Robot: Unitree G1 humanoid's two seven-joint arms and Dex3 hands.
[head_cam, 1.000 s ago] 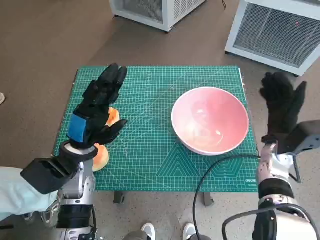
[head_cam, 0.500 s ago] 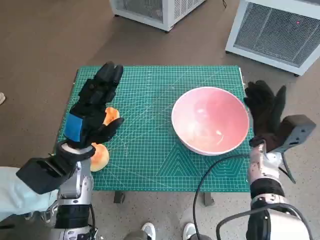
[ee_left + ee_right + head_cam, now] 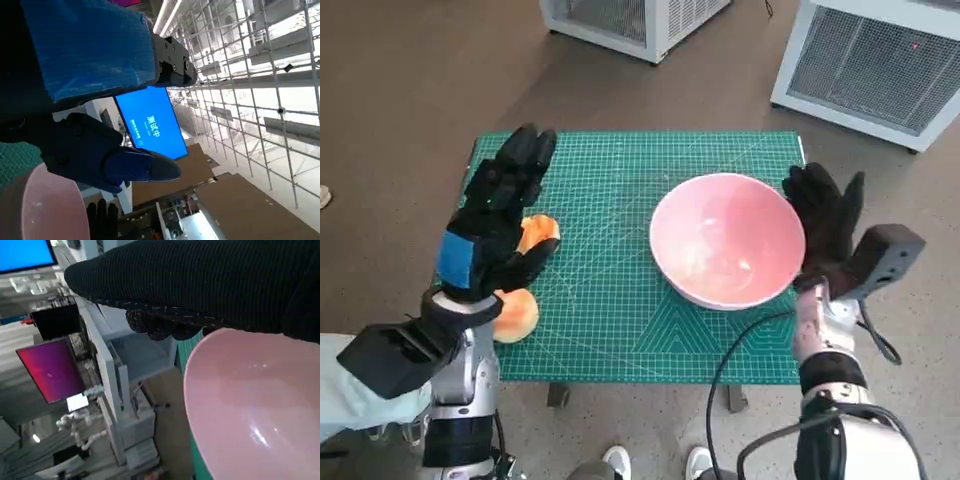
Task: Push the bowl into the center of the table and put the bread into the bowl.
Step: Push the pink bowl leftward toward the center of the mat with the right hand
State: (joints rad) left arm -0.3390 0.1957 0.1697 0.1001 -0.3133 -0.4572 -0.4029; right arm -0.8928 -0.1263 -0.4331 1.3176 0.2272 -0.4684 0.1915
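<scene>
Table point(image 3: 620, 330) first: a small one covered by a green gridded cutting mat, and everything else is best placed against the pink bowl point(image 3: 725, 240) that sits on it. That bowl lies right of the mat's middle, nearer the right edge than the left, so the push toward the centre looks only partly made.

Flat against the bowl's right rim stands the right hand point(image 3: 825, 225) in its knitted glove, fingers spread and upright, gripping nothing. Held like a paddle on the outer side, it is placed to shove the bowl leftward rather than lift it; in the right wrist view the glove point(image 3: 200, 285) sits just beside the rim of the bowl point(image 3: 255, 405), though whether it is truly touching I cannot say for certain.

Well to the left of the bowl, the left hand point(image 3: 495, 225) with its blue-taped back hovers with fingers extended and apart, holding nothing. It is raised over the bread, presumably waiting until the bowl is in place.

Bread point(image 3: 525, 245) comes last: orange-brown pieces lying on the mat far left of the bowl, partly hidden under the left hand, with one rounded piece point(image 3: 510, 312) showing near the front edge. None is in the bowl yet.
</scene>
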